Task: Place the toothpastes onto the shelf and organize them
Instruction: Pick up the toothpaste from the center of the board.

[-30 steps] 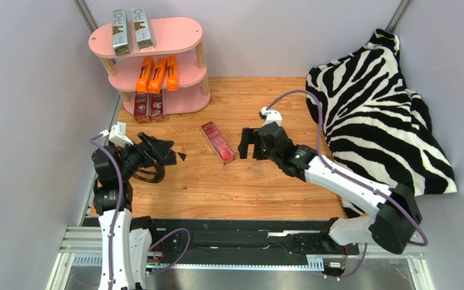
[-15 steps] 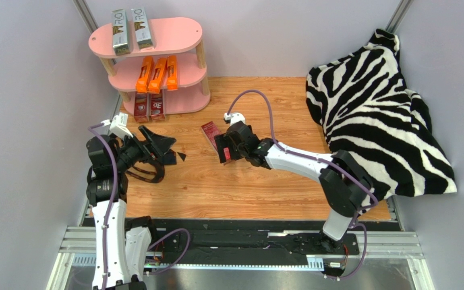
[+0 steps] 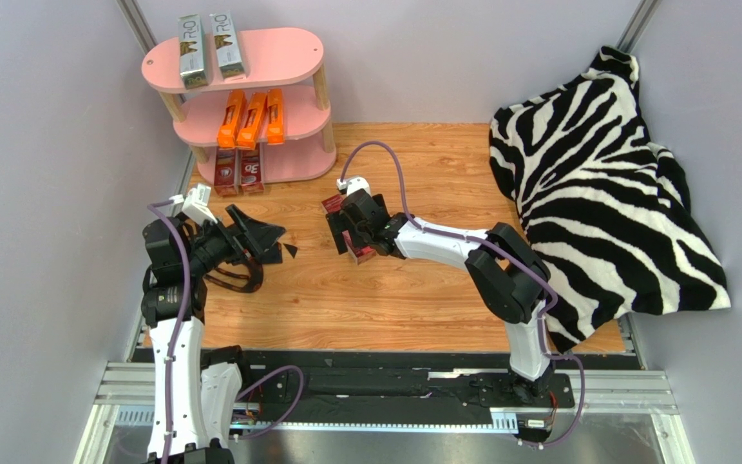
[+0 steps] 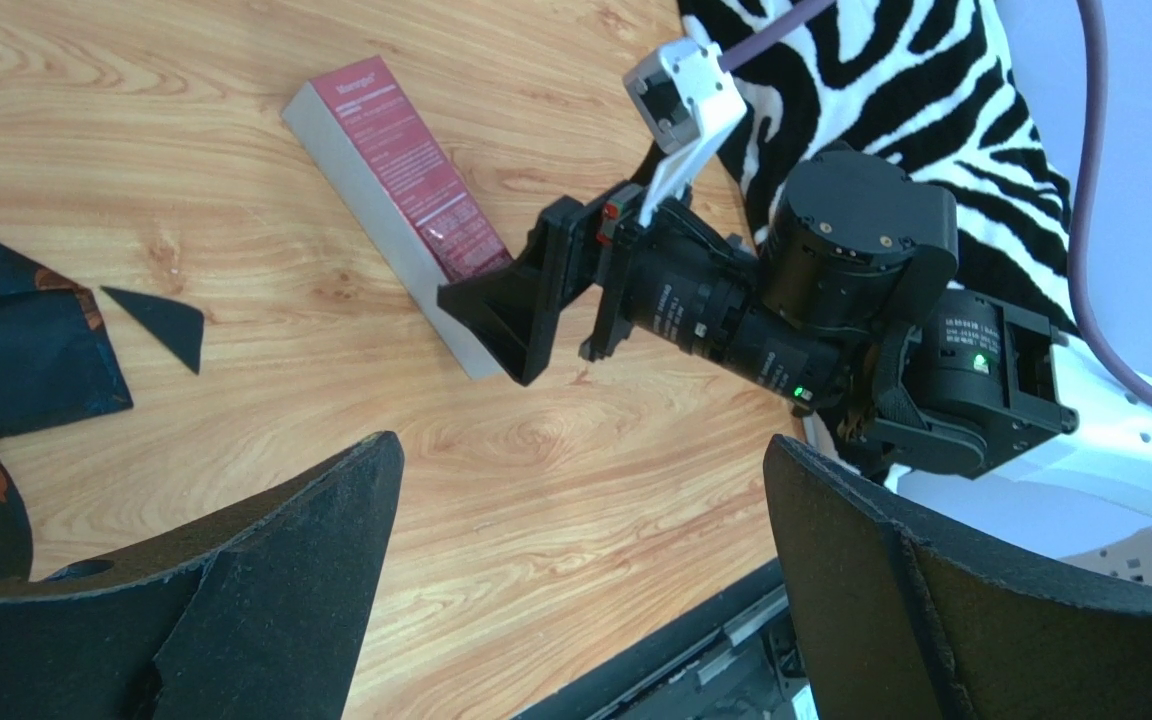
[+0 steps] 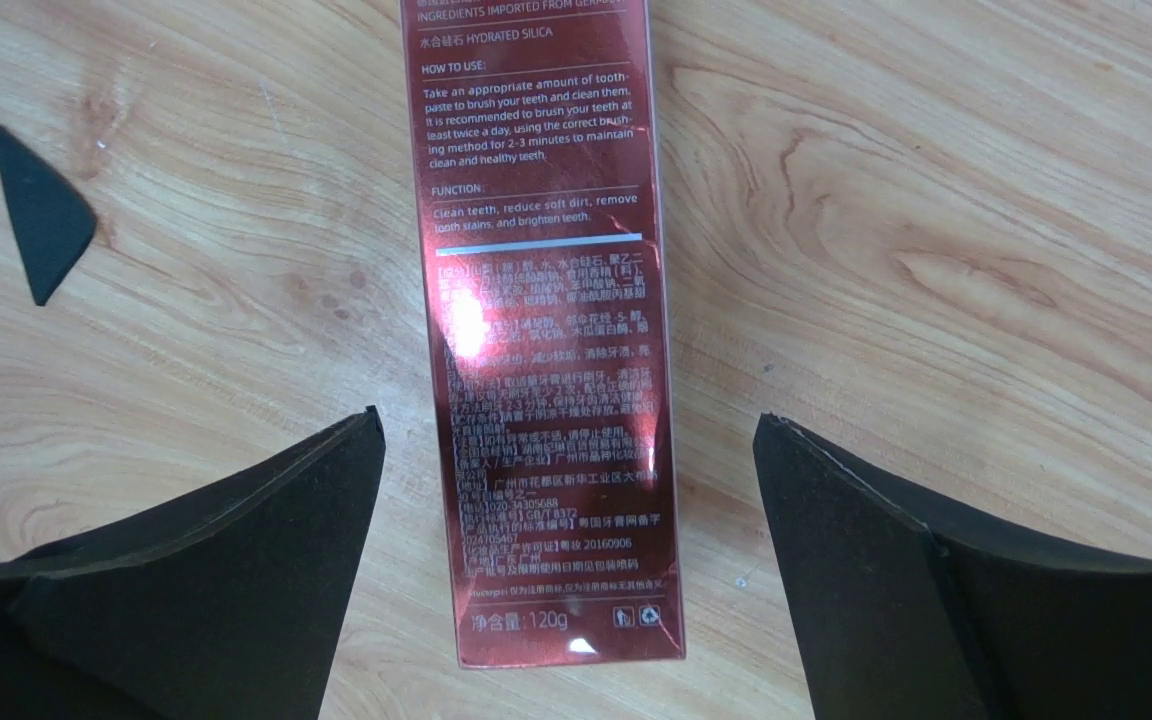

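The pink shelf [image 3: 288,53] stands at the far left. Two silver-grey toothpastes [image 3: 208,46] lie on its top tier, three orange ones [image 3: 251,118] on the middle tier and two dark red ones [image 3: 237,172] on the bottom tier. A third dark red toothpaste [image 3: 333,205] lies flat on the wooden table. My right gripper [image 3: 348,235] is open and straddles it. In the right wrist view the carton [image 5: 545,300] lies between the fingers of the gripper [image 5: 567,420], untouched. My left gripper [image 3: 261,238] is open and empty; the left wrist view [image 4: 579,450] shows only bare wood between its fingers.
A black strap [image 3: 237,276] and dark scraps [image 3: 290,249] lie on the table by the left gripper. A zebra-print cloth [image 3: 597,174] covers the right side. Grey walls close in the left, back and right.
My right arm has swung left across the table, from beside the dark red carton to straddling it. The left gripper has barely shifted.
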